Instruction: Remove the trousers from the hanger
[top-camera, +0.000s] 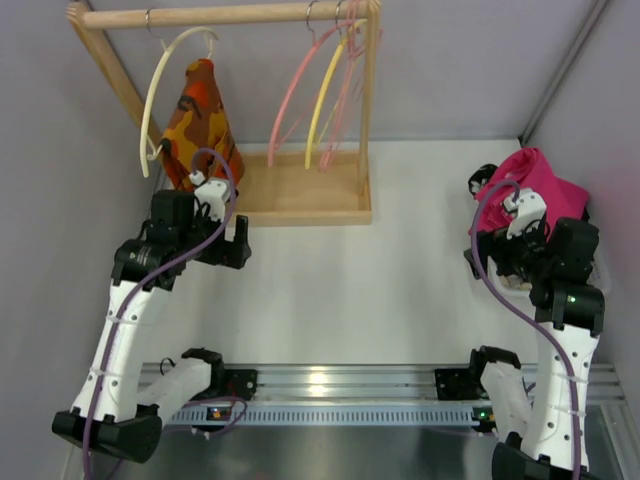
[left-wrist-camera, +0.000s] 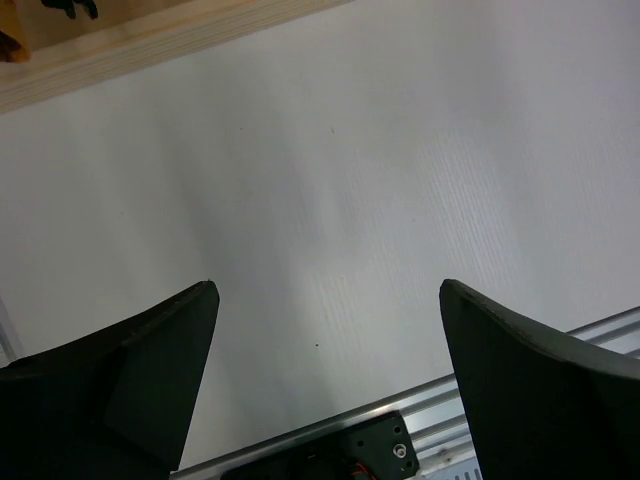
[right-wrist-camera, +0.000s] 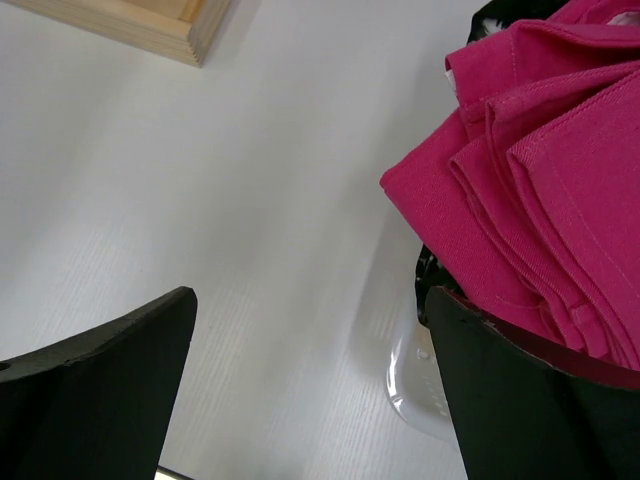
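Step in hand: approach, no grasp yet. Left jaws are wide open with nothing between them, only bare tabletop (left-wrist-camera: 350, 200) under them. The trousers (top-camera: 200, 125) hang from the cream hanger (top-camera: 152, 100) on the wooden rack (top-camera: 225, 14), just beyond and above the left jaws. Right jaws are also wide open and hold nothing; the pink cloth (right-wrist-camera: 540, 150) sits just beside their right finger, not between. My read of the next move: the left jaws need to lift, turn toward the hanging cloth, close on its lower part and pull it off. The hanger looks free on its hook, so it may swing or come along.
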